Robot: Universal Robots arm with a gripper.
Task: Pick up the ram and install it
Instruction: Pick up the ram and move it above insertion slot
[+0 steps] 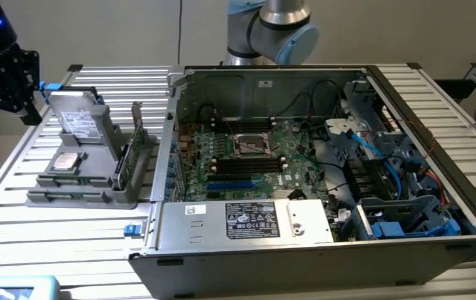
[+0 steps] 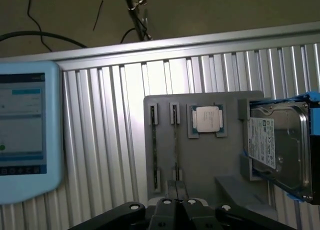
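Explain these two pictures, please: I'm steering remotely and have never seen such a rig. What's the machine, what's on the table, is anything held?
The machine is one robot arm, grey with pale blue caps, seen behind the open dark computer case in the exterior view, taken from a camera off the arm. The other picture comes from a camera on the wrist, looking past the black gripper, which is shut and holds nothing. On the ribbed aluminium table stands a grey holder tray carrying a silver hard drive, a square silver processor chip and the thin green ram stick, standing on edge in its slot.
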